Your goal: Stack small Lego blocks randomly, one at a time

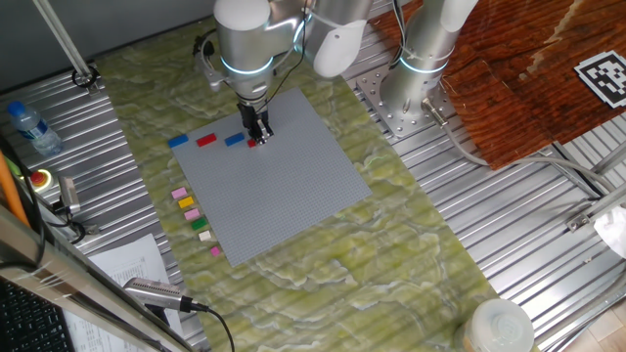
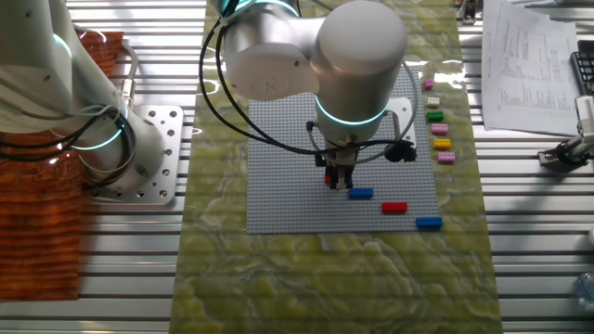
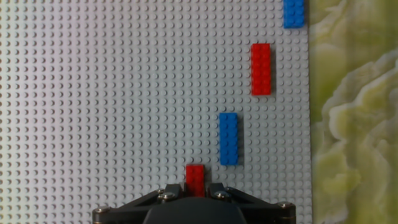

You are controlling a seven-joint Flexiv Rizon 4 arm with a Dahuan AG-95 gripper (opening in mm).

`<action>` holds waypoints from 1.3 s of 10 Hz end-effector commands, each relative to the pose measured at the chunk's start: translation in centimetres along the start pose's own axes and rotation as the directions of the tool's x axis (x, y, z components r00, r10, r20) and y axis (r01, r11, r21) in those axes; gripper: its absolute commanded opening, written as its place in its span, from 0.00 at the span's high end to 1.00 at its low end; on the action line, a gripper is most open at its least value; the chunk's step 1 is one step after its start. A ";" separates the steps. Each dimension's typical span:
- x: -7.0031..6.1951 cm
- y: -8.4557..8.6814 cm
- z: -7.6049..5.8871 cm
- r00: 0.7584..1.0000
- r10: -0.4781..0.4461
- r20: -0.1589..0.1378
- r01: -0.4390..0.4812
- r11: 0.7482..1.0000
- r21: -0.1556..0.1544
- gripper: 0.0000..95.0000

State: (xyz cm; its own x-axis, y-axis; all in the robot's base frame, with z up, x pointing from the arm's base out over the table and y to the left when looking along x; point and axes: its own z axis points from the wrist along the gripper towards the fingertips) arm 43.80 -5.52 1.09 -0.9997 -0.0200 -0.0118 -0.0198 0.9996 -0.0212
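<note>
My gripper (image 1: pixel 258 135) stands low over the grey baseplate (image 1: pixel 284 196), shut on a small red brick (image 3: pixel 194 177) that rests on or just above the studs. The red brick also shows at my fingertips in the other fixed view (image 2: pixel 329 179). In a row on the plate lie a blue brick (image 3: pixel 229 138), a red brick (image 3: pixel 261 68) and another blue brick (image 3: pixel 293 12), the last at the plate's edge. Beside the plate lies a line of loose bricks: pink (image 1: pixel 179 194), yellow (image 1: pixel 185 203), green (image 1: pixel 199 223) and cream (image 1: pixel 204 236).
My own arm's base (image 1: pixel 416 68) stands behind the plate on the metal table. A water bottle (image 1: pixel 29 127), a red button (image 1: pixel 40 179), papers (image 2: pixel 534 56) and a microphone (image 1: pixel 156 291) lie around the mat's edges.
</note>
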 end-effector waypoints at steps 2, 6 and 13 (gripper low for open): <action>-0.1 0.0 3.1 1.000 -0.005 0.002 0.005 1.000 0.002 1.00; 0.0 0.1 2.1 1.000 -0.010 0.001 0.010 1.000 0.007 1.00; 0.7 0.4 -1.2 1.000 -0.031 -0.003 0.031 0.999 0.023 0.80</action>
State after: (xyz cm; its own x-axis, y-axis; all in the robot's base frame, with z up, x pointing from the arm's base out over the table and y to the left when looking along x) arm 42.83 -5.28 1.41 -0.9985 -0.0550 -0.0076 -0.0546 0.9975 -0.0453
